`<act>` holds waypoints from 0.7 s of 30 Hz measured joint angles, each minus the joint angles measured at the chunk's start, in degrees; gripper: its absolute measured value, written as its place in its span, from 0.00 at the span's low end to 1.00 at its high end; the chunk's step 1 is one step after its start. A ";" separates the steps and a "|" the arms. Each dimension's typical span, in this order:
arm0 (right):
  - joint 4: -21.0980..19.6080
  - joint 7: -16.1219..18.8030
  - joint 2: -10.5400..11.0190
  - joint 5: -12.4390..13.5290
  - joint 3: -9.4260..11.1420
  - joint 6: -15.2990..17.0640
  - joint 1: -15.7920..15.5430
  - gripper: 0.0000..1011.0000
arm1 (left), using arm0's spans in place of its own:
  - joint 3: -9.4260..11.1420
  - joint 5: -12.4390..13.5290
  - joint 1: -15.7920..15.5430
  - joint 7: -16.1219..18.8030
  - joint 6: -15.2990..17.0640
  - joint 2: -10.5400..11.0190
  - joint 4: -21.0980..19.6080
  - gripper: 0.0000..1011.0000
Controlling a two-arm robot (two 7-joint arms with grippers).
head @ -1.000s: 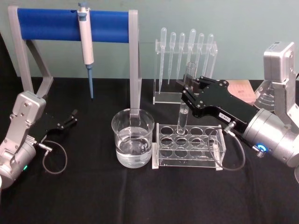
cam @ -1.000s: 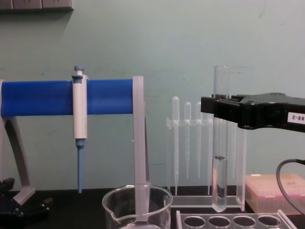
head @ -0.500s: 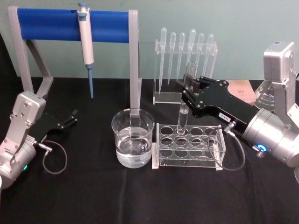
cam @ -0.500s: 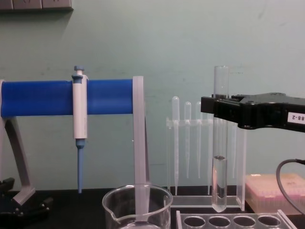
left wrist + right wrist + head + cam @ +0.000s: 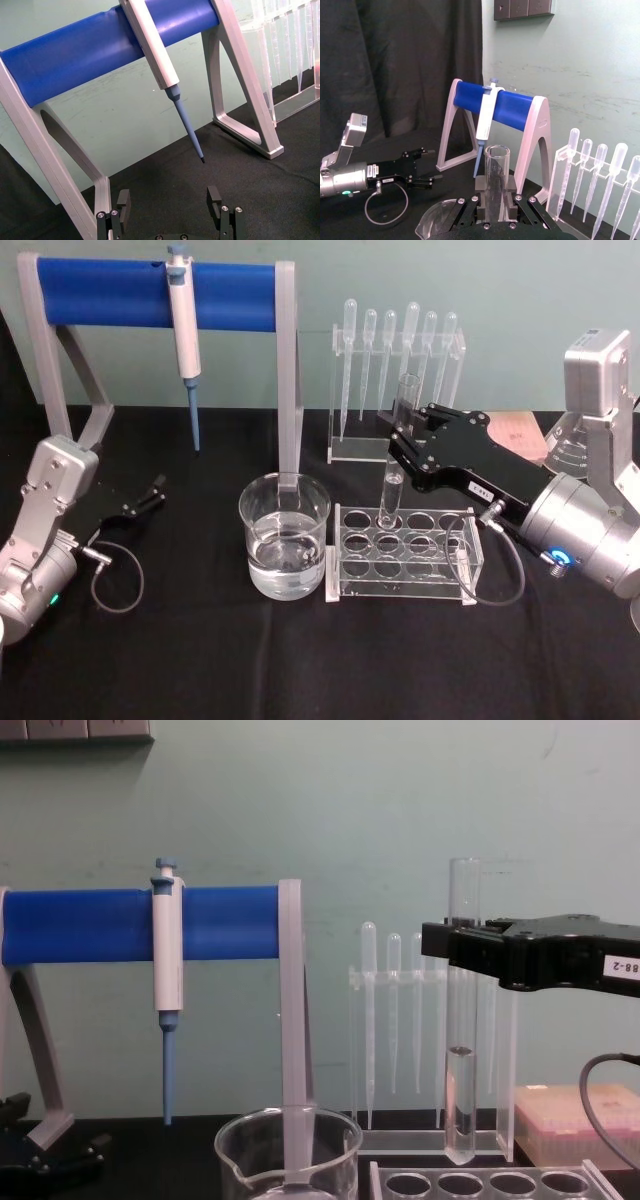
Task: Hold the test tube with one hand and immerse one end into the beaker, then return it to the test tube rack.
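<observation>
My right gripper (image 5: 400, 437) is shut on the test tube (image 5: 393, 475), holding it upright just above the left end of the clear tube rack (image 5: 450, 575). In the chest view the test tube (image 5: 462, 1100) hangs from the black right gripper (image 5: 462, 946) with its round bottom a little above the rack (image 5: 480, 1182); clear liquid fills its lower part. The right wrist view has the tube's open rim (image 5: 496, 152) rising between the fingers. The beaker (image 5: 285, 536), about half full of water, stands left of the rack, apart from the tube. My left gripper (image 5: 150, 494) rests open at the far left.
A blue-barred stand (image 5: 150, 292) with a white-and-blue pipettor (image 5: 183, 330) hanging from it spans the back left. A clear holder of plastic pipettes (image 5: 400, 380) stands behind the rack. A pink box (image 5: 575, 1120) sits at the right rear. The table cloth is black.
</observation>
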 joint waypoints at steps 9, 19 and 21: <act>0.00 0.00 0.00 0.00 0.00 0.00 0.00 0.22 | 0.00 0.00 0.00 0.00 0.00 0.00 0.00 0.99; 0.00 0.00 0.00 0.00 0.00 0.00 0.00 0.22 | 0.00 0.00 0.00 0.00 0.00 0.00 0.00 0.99; 0.00 0.00 0.00 0.00 0.00 0.00 0.00 0.22 | 0.00 0.00 0.00 0.00 0.00 0.00 0.00 0.99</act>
